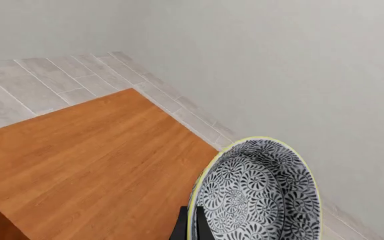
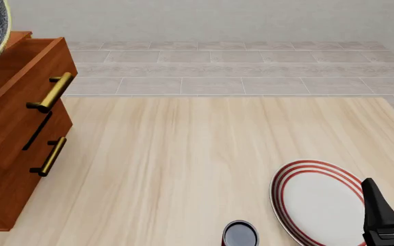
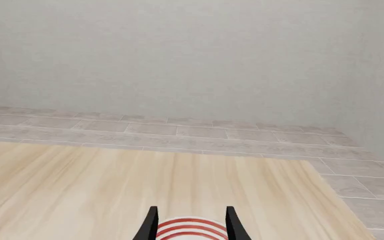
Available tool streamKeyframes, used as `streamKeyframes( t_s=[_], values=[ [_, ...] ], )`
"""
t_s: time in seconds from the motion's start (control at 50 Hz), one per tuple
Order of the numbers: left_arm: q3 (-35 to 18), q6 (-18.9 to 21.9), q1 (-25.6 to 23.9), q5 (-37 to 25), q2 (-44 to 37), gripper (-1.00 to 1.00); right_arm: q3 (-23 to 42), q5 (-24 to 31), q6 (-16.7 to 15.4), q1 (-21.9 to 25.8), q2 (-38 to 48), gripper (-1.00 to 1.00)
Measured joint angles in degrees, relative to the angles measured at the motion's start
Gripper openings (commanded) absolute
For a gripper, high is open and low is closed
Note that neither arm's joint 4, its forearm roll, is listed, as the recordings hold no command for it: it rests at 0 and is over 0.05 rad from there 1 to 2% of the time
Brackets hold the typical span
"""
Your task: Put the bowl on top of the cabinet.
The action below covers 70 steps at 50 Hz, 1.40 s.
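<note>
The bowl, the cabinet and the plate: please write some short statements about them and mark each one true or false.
1. The bowl is held up in the air near the cabinet. True.
2. The bowl lies on the table beside the plate. False: it is up at the top left corner of the front view, above the cabinet's top.
3. The plate has red rings near its edge. True.
4. The right gripper holds the cup. False: its fingers are open and empty, above the plate.
5. The cabinet has brass bar handles. True.
</note>
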<state>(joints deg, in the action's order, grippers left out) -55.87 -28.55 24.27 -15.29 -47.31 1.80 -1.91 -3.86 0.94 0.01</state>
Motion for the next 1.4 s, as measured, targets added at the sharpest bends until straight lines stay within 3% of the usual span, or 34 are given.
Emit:
streamKeyframes(
  t_s=[0.58, 1.4],
  values=[
    [0.7, -0.4, 5.3, 2.9, -2.1, -1.00, -0.2, 0.0, 0.1, -0.1, 0.0, 1.00],
    [1.1, -2.2, 8.9, 8.0, -8.9, -1.00, -0.6, 0.0, 0.1, -0.1, 0.0, 1.00]
  ],
)
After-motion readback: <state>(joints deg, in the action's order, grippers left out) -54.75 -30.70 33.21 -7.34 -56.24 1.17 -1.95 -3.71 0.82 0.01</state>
